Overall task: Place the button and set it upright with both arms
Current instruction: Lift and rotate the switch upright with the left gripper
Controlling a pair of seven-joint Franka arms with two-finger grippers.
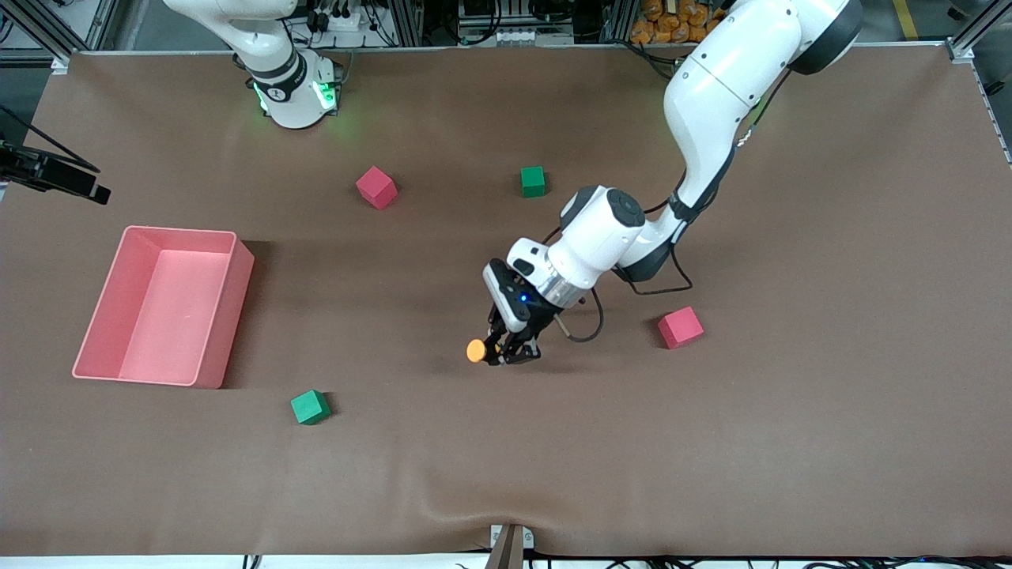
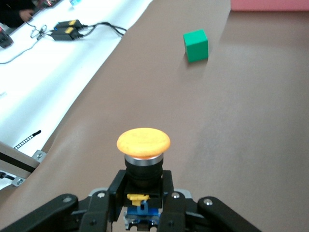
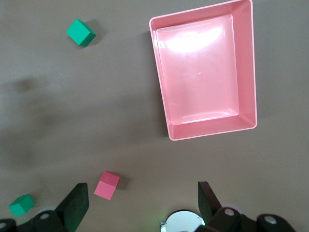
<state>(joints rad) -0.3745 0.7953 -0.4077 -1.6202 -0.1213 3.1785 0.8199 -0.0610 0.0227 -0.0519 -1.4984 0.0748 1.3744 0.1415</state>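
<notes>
I am gripping the button [image 1: 477, 350] in my left gripper [image 1: 506, 352], fingers [image 2: 166, 205] clamped on its black-and-blue body, the round orange cap projecting out past the fingertips toward the right arm's end of the table [image 1: 711, 458]. In the front view the cap is showing its face at a slant rather than facing up, so the button is lying tilted in the grip, held over the brown table cover near the middle.

Nearest the front camera, a green cube [image 1: 310, 407] is sitting on the cover, toward the right arm's end. A red cube [image 1: 680, 327] is resting farther back, toward the left arm's end. The pink bin [image 1: 207, 316] is standing open at the right arm's end. Farther still, a second red cube [image 1: 376, 187] and a second green cube [image 1: 533, 181] are lying apart from each other.

My right gripper [image 3: 142, 203] is waiting high over the bin area, fingers spread wide apart and holding nothing.
</notes>
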